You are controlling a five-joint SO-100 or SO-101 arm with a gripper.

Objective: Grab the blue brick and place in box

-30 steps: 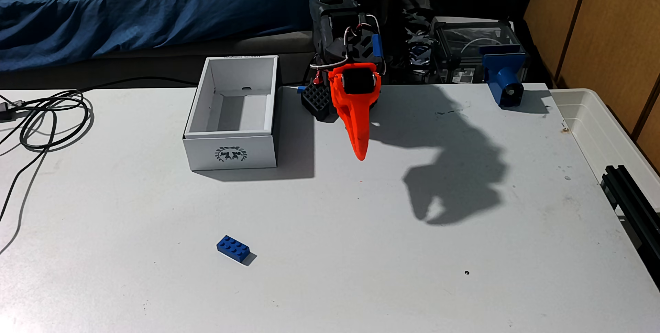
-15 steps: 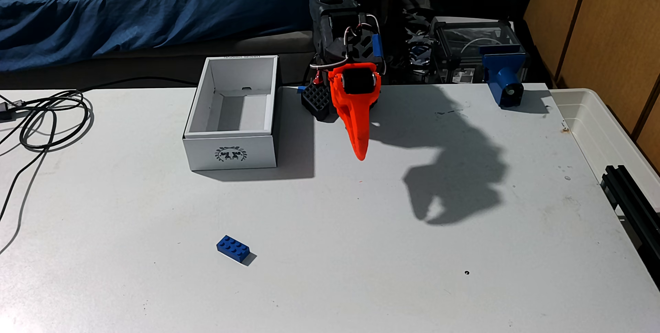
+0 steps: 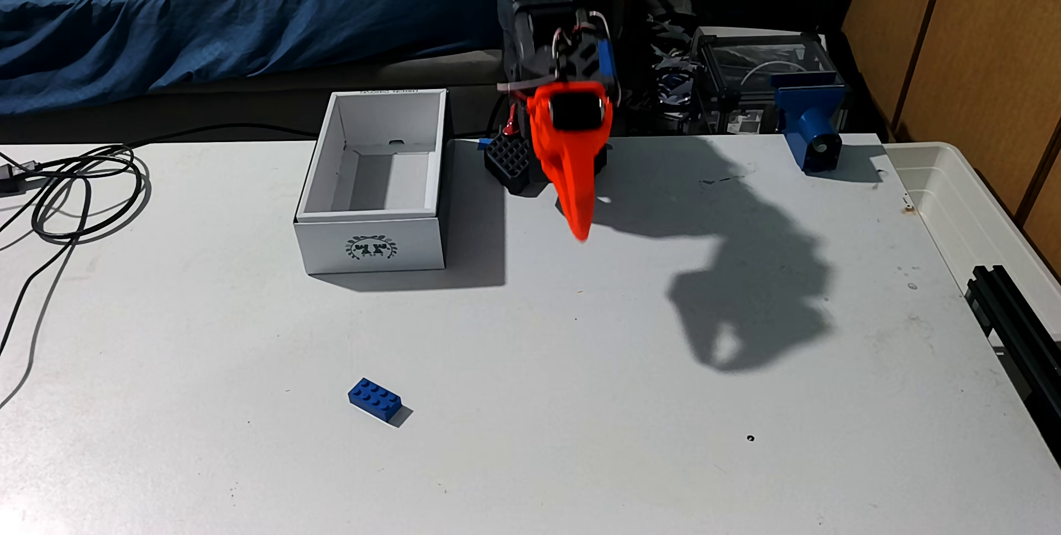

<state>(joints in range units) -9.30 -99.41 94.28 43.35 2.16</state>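
Note:
The blue brick point(image 3: 374, 395) lies studs up on the white table point(image 3: 574, 397), toward the front and left of centre. Behind it, near the table's far edge, the white box point(image 3: 370, 248) stands open and empty, its dark wreath emblem facing the camera. My orange gripper point(image 3: 581, 233) hangs in the air to the right of the box, pointing down and forward with its fingers together and nothing between them. It is far behind the brick and to its right, and looks slightly blurred. The black arm point(image 3: 554, 53) rises behind it.
A coiled black cable point(image 3: 80, 190) lies at the table's left edge. A blue printed block point(image 3: 809, 122) stands at the far right corner, with a translucent tub point(image 3: 970, 208) beyond the right edge. A black grid-topped part point(image 3: 508, 159) sits by the arm's base.
The gripper has risen a little, its tip now higher above the table. Its shadow on the table has slid right and toward the front. Brick and box have not moved.

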